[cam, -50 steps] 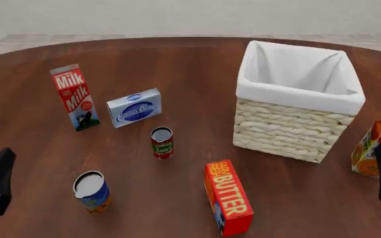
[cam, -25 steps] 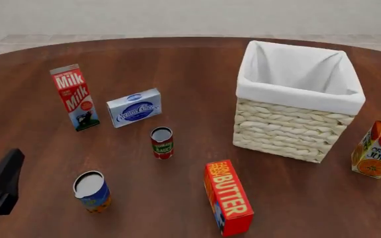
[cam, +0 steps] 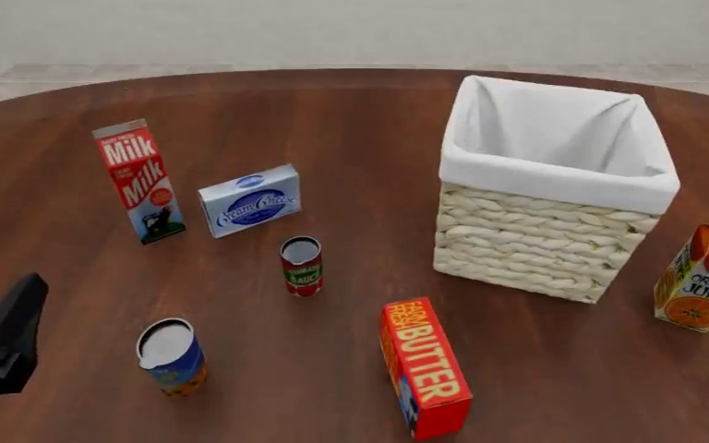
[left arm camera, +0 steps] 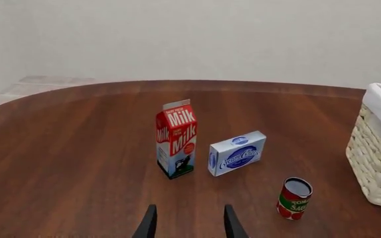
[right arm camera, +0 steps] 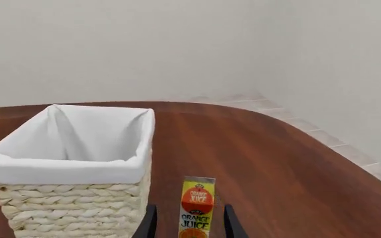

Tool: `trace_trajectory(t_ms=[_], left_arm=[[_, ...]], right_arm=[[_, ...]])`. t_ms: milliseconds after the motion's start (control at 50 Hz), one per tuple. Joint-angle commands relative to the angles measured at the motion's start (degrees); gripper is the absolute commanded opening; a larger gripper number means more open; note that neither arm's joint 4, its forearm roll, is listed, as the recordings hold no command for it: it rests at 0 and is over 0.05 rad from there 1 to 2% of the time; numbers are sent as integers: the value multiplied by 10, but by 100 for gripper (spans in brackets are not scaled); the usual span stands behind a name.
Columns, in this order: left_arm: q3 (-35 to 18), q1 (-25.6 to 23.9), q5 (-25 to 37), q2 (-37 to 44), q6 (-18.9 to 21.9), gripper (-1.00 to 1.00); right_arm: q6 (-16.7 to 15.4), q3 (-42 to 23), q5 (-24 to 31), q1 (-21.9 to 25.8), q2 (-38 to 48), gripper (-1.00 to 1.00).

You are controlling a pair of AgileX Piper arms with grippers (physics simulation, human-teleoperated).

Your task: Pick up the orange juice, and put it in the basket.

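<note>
Right jaws [right arm camera: 186, 224] are spread apart with nothing gripped, and the small orange-and-yellow gable-top orange juice carton [right arm camera: 196, 208] stands upright in line with the gap. Left jaws [left arm camera: 188, 223] are apart too, empty, low at the left edge of the front view. In that view the juice sits at the far right edge on the dark brown wooden worktop [cam: 330, 129], just right of the big cream wicker basket with white cloth liner [cam: 549, 240], not touching it.

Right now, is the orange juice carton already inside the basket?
No, in the front view the orange juice carton stands upright on the table, to the right of the basket, outside it.
</note>
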Motion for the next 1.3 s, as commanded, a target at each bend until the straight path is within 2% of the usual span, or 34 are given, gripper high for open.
trace_trajectory(t_ms=[20, 240, 300, 340, 360, 380, 440, 700, 760, 1000, 1300], left_arm=[[-1, 1, -6, 9, -1, 100], [0, 2, -7, 11, -1, 100], [0, 1, -7, 11, -1, 100], [0, 1, -8, 12, -1, 100], [0, 0, -6, 10, 1, 100], [0, 0, -5, 10, 2, 100], [0, -1, -5, 10, 2, 100], [0, 1, -15, 23, 8, 100], [0, 2, -14, 18, 21, 100], [1, -1, -30, 39, 18, 100], [1, -1, -35, 46, 20, 100]], right_arm=[[2, 48, -87, -28, 73, 100], [3, 60, -175, -33, 170, 100], [-35, 60, -194, -39, 185, 100], [-25, 60, -200, -37, 195, 100], [-14, 62, -221, -37, 222, 100], [-15, 66, -242, -34, 246, 100], [-14, 66, -247, -30, 255, 100], [-1, 66, -364, -29, 400, 100], [-3, 67, -386, -28, 425, 100], [-6, 67, -500, -30, 558, 100], [-10, 67, -571, -42, 640, 100]])
